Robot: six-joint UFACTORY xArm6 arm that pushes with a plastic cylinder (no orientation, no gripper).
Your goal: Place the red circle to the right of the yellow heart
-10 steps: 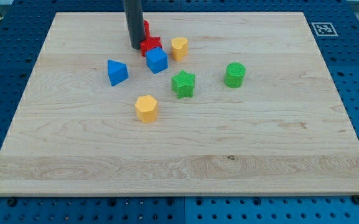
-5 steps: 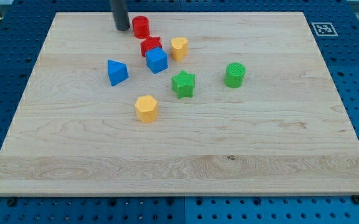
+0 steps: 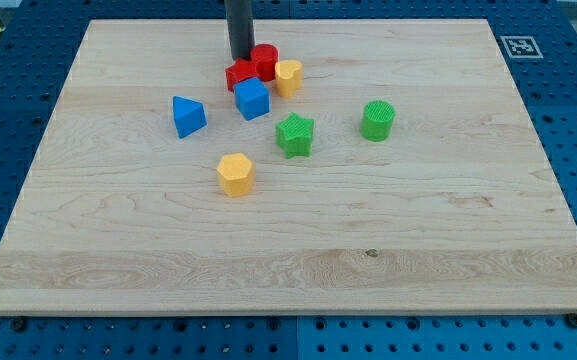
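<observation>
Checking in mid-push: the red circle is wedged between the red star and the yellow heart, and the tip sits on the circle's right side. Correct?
Not quite. In the camera view my tip sits on the left side of the red circle, not the right. The circle does sit between the red star and the yellow heart.

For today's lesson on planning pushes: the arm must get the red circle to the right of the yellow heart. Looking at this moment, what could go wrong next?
1. The red circle sits tight among the red star and yellow heart; pushing from my tip, at its left, may shove the heart along too.
2. The blue cube lies just below the cluster and could get knocked.
3. The circle is near the board's top edge; detouring above the heart risks sliding it off.
</observation>
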